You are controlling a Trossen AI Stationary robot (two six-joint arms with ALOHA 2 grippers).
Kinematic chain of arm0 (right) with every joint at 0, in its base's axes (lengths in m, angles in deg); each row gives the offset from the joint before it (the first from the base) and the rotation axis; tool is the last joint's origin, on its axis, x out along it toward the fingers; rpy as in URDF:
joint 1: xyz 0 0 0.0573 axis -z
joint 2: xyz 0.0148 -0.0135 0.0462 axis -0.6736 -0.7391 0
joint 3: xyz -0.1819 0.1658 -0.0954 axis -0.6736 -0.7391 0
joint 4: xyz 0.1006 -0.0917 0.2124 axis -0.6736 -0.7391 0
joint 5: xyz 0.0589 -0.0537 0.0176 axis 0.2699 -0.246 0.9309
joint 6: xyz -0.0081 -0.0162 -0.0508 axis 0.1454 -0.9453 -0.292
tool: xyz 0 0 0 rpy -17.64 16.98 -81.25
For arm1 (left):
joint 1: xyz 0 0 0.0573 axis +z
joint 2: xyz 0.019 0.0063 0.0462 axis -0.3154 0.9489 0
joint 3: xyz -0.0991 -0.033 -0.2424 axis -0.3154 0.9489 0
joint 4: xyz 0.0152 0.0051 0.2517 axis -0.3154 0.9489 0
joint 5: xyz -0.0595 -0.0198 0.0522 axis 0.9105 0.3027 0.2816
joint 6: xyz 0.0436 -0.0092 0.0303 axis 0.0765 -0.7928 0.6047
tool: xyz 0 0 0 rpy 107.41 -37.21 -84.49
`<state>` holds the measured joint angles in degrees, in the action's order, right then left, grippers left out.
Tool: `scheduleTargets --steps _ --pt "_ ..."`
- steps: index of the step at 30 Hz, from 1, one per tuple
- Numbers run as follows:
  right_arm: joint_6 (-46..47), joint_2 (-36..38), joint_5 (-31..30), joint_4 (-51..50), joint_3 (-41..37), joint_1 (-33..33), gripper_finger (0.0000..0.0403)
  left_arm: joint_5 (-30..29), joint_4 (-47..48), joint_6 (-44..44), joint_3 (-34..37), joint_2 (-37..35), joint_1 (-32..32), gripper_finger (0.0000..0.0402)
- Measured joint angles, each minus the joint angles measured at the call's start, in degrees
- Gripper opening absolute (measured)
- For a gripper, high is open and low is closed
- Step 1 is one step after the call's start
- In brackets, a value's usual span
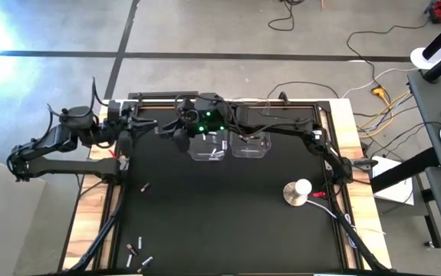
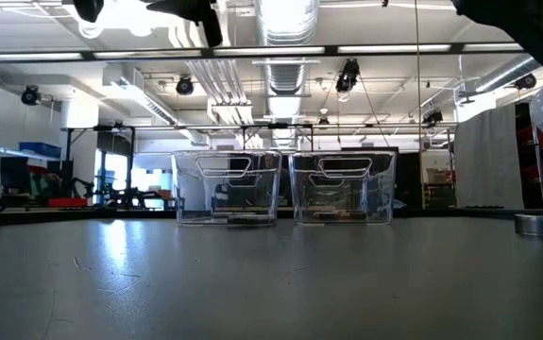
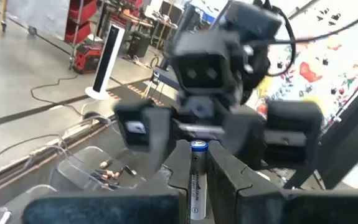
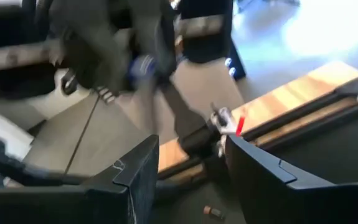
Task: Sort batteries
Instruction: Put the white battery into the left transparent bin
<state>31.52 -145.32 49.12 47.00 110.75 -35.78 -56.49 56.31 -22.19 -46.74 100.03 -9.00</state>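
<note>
left gripper [image 3: 197, 186]: a silvery battery [image 3: 197, 180] is clamped between its fingers, up above the counter [image 1: 220, 215] | right gripper [image 4: 191, 180]: fingers are spread apart, nothing is held, beside the left one | bins [image 1: 232, 146]: some batteries are seen inside | more batteries [image 1: 137, 251] are left at the counter's near edge

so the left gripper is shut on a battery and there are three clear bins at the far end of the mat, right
Not quite: there are two clear bins, side by side, not three; the low view shows both plainly. The rest holds: in the left wrist view the left gripper is shut on a silvery battery.
</note>
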Motion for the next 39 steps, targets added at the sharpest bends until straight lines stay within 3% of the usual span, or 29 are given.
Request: scheduleTargets --steps 11,20,31,39 --pt "-0.4 0.1 1.7 1.5 0.3 -0.2 0.0197 -0.5 0.6 1.1 0.0 -4.0 0.0 0.0011" --pt "-1.6 0.2 1.3 7.8 0.3 0.0 0.0197 -1.0 -4.1 2.9 0.0 -0.4 0.0 0.0011" --pt "-1.5 0.2 -0.5 7.7 0.3 0.2 0.0159 -0.4 -5.0 2.6 0.0 2.7 0.0 0.0011" --pt "-0.9 0.2 -2.2 8.4 0.3 0.4 0.0087 -0.5 -5.0 2.7 0.0 2.7 0.0 0.0011"
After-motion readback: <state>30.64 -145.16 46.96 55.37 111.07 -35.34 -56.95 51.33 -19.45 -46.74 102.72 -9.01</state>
